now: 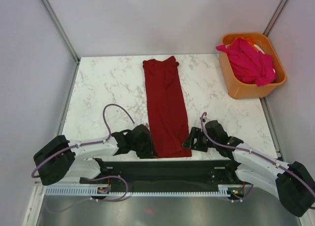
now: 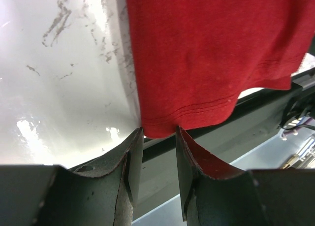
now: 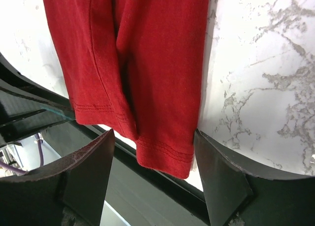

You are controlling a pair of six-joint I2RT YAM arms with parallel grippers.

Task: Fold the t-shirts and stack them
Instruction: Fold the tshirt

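**Marble Table: Both Grippers Posted at the Near Hem of the Crimson Shirt**

Marble-patterned white tabletop [image 1: 108, 83] is being used as the folding surface, walled by pale panels on three sides.

At the left gripper [image 2: 159, 132], the jaws are being held partly apart, with the shirt's near left hem corner lying right at the gap; whether the cloth is actually being pinched cannot be told from the wrist view. At the right gripper [image 3: 153, 142], the jaws are being held wide apart, straddling the near right hem corner without clamping it. This paired placement is being judged as preparation for lifting the hem and carrying it toward the collar.

The crimson t-shirt [image 1: 166, 108] is lying as a long narrow strip down the middle of the table, sleeves already folded in, collar at the far end. Its hem is hanging slightly over the near table edge, which is giving the fingers room to get under it.

Further out, the orange tub [image 1: 241, 85] is standing at the far right corner, well apart from the strip, with the magenta t-shirt [image 1: 251, 63] heaped inside and spilling over its rim. Nothing is lying across the fold path; the black frame rail [image 1: 167, 169] just beneath the hem is being judged the only nearby obstruction.
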